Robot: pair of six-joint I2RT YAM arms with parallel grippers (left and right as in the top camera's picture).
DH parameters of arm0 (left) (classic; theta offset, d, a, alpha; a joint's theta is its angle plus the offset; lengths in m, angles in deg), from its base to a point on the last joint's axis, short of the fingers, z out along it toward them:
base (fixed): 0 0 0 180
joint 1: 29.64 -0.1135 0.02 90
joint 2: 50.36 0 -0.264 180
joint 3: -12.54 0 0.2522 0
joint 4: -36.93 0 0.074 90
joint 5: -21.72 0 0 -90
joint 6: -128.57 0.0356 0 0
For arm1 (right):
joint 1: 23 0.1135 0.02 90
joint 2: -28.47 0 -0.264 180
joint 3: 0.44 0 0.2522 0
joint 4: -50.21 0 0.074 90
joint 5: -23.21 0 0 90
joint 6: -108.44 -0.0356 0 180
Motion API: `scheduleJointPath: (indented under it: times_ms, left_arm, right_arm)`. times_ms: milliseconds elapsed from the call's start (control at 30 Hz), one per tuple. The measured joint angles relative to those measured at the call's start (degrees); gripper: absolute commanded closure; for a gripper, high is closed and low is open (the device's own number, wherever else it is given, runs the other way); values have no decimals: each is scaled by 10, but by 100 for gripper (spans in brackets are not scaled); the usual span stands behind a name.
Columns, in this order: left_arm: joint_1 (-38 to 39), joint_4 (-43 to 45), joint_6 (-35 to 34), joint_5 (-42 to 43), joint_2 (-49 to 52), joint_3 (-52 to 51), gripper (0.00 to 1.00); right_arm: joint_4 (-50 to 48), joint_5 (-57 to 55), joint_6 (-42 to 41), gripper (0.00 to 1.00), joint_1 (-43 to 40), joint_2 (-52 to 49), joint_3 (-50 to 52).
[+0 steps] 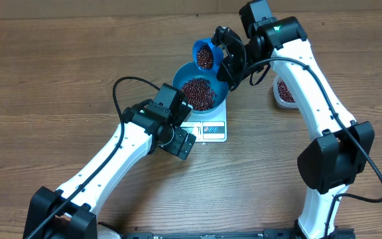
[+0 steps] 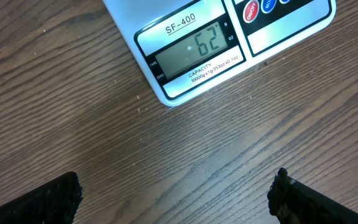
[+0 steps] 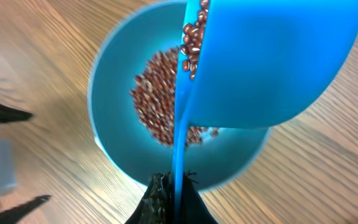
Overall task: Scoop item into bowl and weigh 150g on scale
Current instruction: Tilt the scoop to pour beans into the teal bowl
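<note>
My right pincer is clamped on the scoop, tipping beans into the bowl on the scale. The display looks short of target, so I judge more scooping remains. My left pincer gapes empty.

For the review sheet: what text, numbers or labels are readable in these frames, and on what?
"SF-400": on the scale, above its display.
"62": on the display.
"CAPACITY": under the display.
Fine print beneath it, tiny marks beside the display, labels on the buttons: too small or cropped to read.
Overhead and right wrist views: nothing legible.
</note>
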Motion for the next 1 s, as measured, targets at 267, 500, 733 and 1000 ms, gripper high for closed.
scheduleJointPath:
  times_ms: [267, 500, 733, 1000]
  left_arm:
    - [0, 0, 0, 0, 0, 0, 0]
    - [0, 0, 0, 0, 0, 0, 1]
    - [0, 0, 0, 0, 0, 0, 1]
    - [0, 0, 0, 0, 0, 0, 0]
  right_arm:
    - [45, -132, -18, 96, 48, 0, 0]
    - [51, -229, -42, 96, 84, 0, 0]
    - [50, -278, -52, 96, 106, 0, 0]
    - [43, -287, -54, 96, 110, 0, 0]
